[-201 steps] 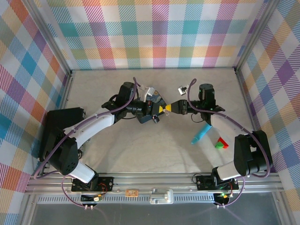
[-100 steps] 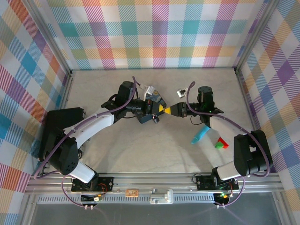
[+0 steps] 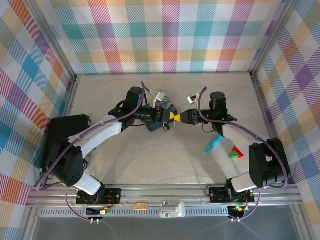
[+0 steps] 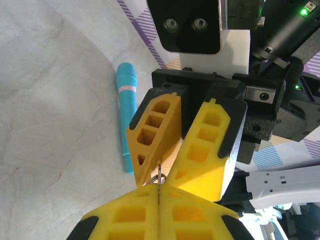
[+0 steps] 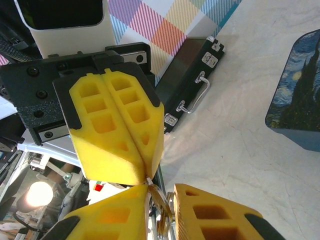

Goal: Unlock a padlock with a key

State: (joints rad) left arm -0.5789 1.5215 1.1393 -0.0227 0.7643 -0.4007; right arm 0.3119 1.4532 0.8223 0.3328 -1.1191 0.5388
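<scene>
- The pale marbled table [image 3: 165, 165] takes up the middle of the overhead view, with both arms reaching in to meet near its centre.
- A black latched case [image 5: 192, 95] lies at the left edge of the overhead view, half under the left arm.
- A blue painted tin [image 5: 300, 90] sits at the right edge of the right wrist view. In the overhead view it shows as a dark shape just under the left hand.
- The left hand [image 3: 169, 116] has its yellow fingers [image 5: 117, 135] pressed flat together. A thin sliver of metal pokes out of the seam at their tip.
- The right hand [image 3: 181, 117] meets it tip to tip, its fingers [image 4: 207, 145] only narrowly apart in a slim V. Whether they press on anything I cannot tell.
- A turquoise stick [image 3: 214, 143] lies on the table at centre right, beside the right forearm.
- A red-green block [image 3: 235, 153] lies just right of the stick, apart from it.
- The key [image 5: 160, 212] is pinched at the left hand's tip. Its ring hangs in the gap between the right hand's fingertips, at the bottom centre of the right wrist view.
</scene>
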